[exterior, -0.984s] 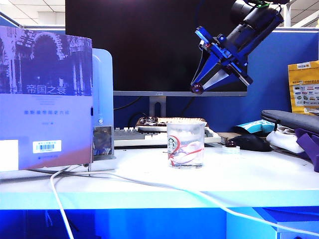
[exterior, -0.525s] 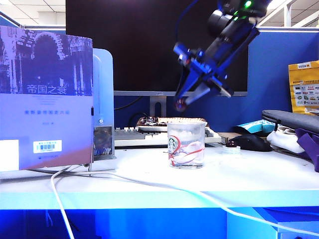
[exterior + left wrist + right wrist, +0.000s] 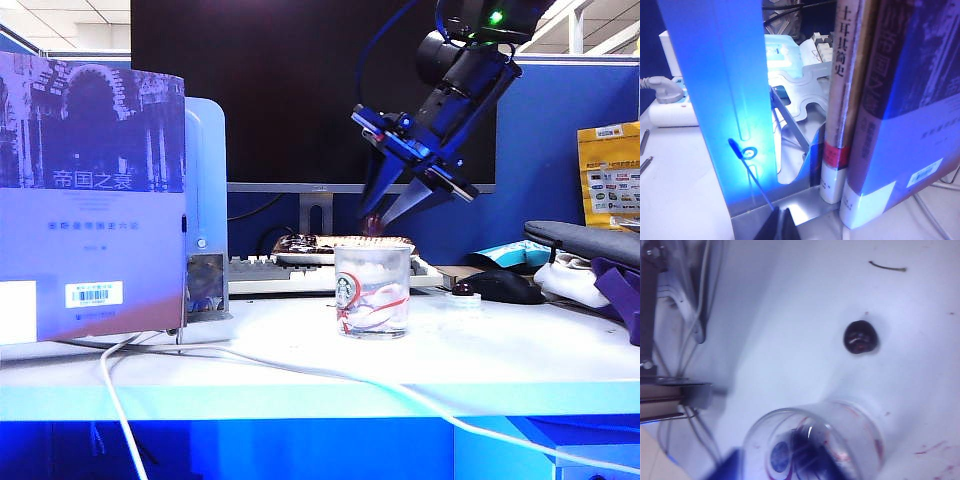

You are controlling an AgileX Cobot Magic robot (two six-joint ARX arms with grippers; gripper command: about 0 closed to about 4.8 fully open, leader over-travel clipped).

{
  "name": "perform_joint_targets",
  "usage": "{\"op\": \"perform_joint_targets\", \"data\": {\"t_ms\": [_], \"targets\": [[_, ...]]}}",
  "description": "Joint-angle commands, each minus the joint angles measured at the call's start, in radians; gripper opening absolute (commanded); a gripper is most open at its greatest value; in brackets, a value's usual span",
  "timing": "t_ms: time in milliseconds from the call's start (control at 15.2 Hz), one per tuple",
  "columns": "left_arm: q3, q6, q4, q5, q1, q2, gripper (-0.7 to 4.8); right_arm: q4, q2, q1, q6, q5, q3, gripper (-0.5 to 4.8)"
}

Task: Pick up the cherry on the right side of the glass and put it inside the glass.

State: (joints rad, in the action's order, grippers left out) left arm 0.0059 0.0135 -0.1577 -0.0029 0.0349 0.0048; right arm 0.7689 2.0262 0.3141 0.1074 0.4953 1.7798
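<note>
The white desk (image 3: 500, 360) is carrying the glass (image 3: 373, 290) near its front edge. Left of the glass, beside the books (image 3: 880, 115), the left gripper (image 3: 779, 227) is waiting idle, its tips seemingly lying together. Right above the glass mouth, the right gripper (image 3: 377, 220) is pointing down, probably so that the fruit drops in. The cherry (image 3: 374, 226) is sitting at its fingertips, just over the rim. The jaws are freeing it. Beyond the glass, another cherry (image 3: 860, 337) is lying on the desk.

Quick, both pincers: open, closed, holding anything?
Left pincer: by the books, only its tips visible; closed, holding nothing.
Right pincer: open above the glass, the cherry apparently just below its tips.
</note>
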Motion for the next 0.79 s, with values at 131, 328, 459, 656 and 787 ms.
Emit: {"op": "perform_joint_targets", "data": {"t_ms": [131,328,459,656,787], "targets": [[-0.001,0.005,-0.013,0.004,0.000,-0.003,-0.05,-0.003,-0.005,0.001,-0.008,0.022,0.004,2.43],[-0.001,0.005,-0.013,0.004,0.000,-0.003,-0.05,-0.015,-0.013,-0.006,-0.006,-0.004,0.008,-0.08],[-0.001,0.005,-0.013,0.003,0.000,-0.003,-0.05,-0.005,-0.043,-0.011,-0.007,-0.008,0.054,-0.01],[-0.001,0.005,-0.013,0.004,0.000,-0.003,-0.05,-0.003,-0.147,-0.011,-0.008,-0.032,0.142,-0.01],[-0.001,0.005,-0.012,0.004,0.000,-0.003,-0.05,-0.006,-0.233,-0.011,-0.007,-0.058,0.185,-0.01]]}}
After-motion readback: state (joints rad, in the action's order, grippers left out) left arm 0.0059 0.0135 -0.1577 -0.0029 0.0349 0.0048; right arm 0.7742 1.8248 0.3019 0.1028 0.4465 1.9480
